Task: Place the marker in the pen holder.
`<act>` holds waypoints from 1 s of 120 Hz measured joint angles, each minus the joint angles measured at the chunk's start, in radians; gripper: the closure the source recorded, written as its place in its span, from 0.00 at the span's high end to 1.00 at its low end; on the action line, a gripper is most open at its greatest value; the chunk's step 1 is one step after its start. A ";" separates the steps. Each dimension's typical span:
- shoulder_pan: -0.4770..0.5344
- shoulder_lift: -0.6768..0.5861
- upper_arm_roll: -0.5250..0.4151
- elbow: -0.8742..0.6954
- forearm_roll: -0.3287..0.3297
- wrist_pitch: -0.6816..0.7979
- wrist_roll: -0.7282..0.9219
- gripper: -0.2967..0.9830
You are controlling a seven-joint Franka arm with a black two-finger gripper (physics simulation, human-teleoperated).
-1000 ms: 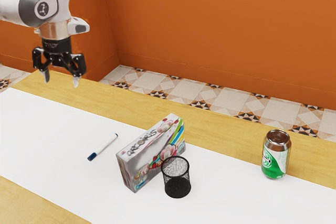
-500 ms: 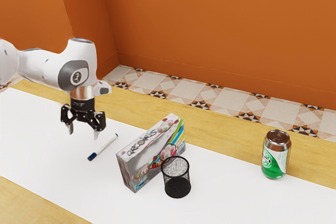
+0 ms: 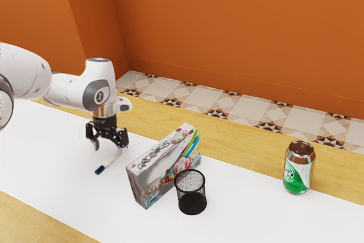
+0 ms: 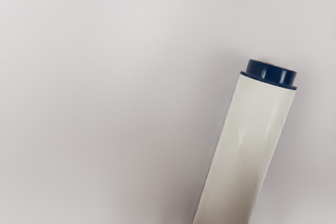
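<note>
Marker, blue-ended, lying on white mat near the box; probably light, rigid, smooth, apt to roll; best taken across mid-barrel. Gripper: released, fingers apart over the barrel. Change from earlier frame: gripper lower, nearer the marker; marker and pen holder unmoved.

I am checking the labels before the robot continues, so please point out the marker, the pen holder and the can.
Marker (image 4: 248, 145): wrist view, white barrel.
Pen holder (image 3: 192, 203): exterior view, dark lower wall.
Can (image 3: 298, 174): exterior view, printed side.
</note>
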 joint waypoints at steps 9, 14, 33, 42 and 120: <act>0.000 0.014 0.000 0.015 -0.009 -0.002 0.024 0.77; -0.001 0.025 -0.001 0.032 -0.013 -0.009 0.036 0.77; -0.002 0.065 -0.017 0.090 -0.021 -0.040 0.074 0.77; -0.003 0.071 -0.019 0.097 -0.028 -0.057 0.089 0.77; -0.002 0.073 -0.020 0.101 -0.018 -0.111 0.159 0.19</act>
